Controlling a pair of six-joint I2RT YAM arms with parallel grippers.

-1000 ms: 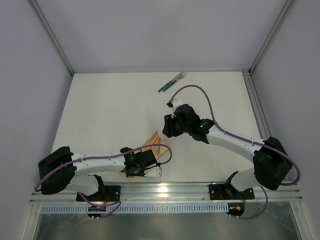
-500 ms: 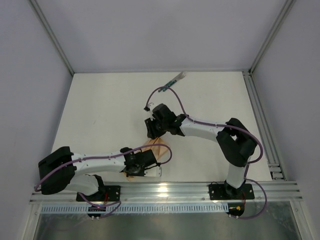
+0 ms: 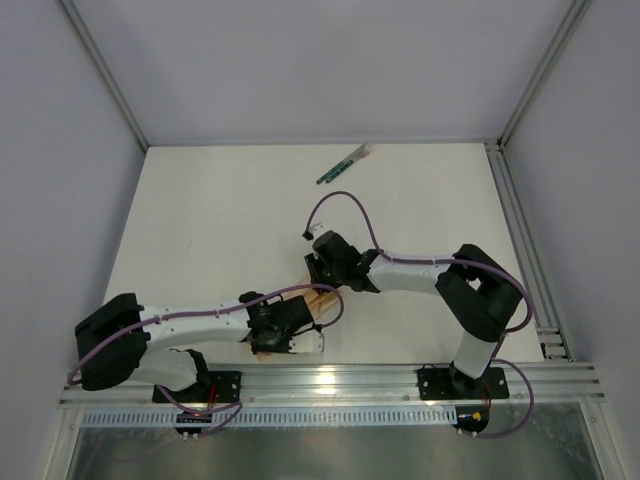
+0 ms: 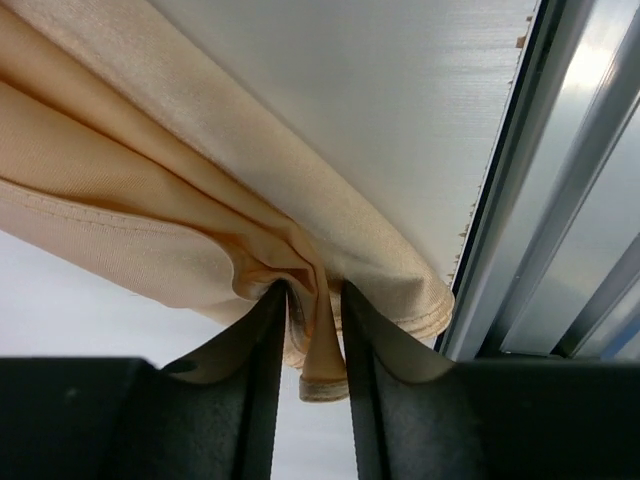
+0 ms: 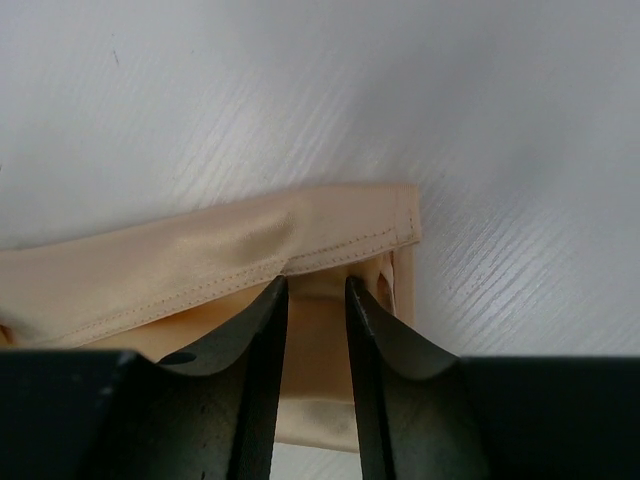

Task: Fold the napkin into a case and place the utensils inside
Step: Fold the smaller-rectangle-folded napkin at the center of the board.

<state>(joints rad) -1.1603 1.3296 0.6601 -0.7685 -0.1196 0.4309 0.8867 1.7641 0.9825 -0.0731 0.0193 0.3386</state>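
On the white table point(image 3: 200, 220) the napkin point(image 3: 320, 298) lies bunched into a crumpled strip at about 6 o'clock, close to the near edge. The left fingers point(image 4: 245, 400) are opening around a fold at its 7 o'clock end. The right fingers point(image 5: 255, 380) straddle the hemmed corner at its 1 o'clock end, narrowly parted, and I cannot tell whether they truly pinch it. The utensils point(image 3: 345, 164) lie together at 12 o'clock, well apart from the cloth.
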